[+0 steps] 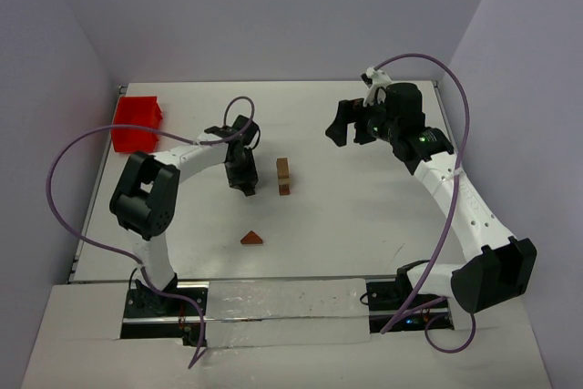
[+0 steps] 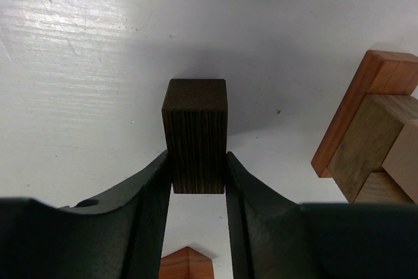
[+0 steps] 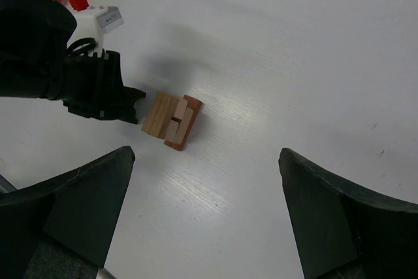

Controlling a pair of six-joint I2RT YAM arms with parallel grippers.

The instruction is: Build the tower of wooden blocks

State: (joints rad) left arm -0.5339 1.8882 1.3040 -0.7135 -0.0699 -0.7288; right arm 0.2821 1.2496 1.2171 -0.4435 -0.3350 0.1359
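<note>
Now the left gripper (image 2: 199, 169) releases a dark brown wooden block (image 2: 194, 122) beside the tan-and-reddish wood block tower (image 1: 283, 176) mid-frame, the right gripper (image 3: 206, 158) gapes wide, and the red plastic tray (image 1: 137, 123) sits upper left, contents unseen.

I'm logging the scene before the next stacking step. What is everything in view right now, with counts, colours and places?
wood block tower: 1 small stack, tan and reddish-brown, table centre, just right of the left hand.
dark block: 1, dark brown, between the left hand's fingers, beside the tower.
wedge: 1, reddish-brown triangle, alone on the table, nearer the arm bases.
tray: 1, red, far left edge of the table.
table: 1, white.
cables: 2, purple, one looping along each arm.
left hand: 1, black, opening around the dark block.
right hand: 1, black, wide open and empty, above the table at far right.
</note>
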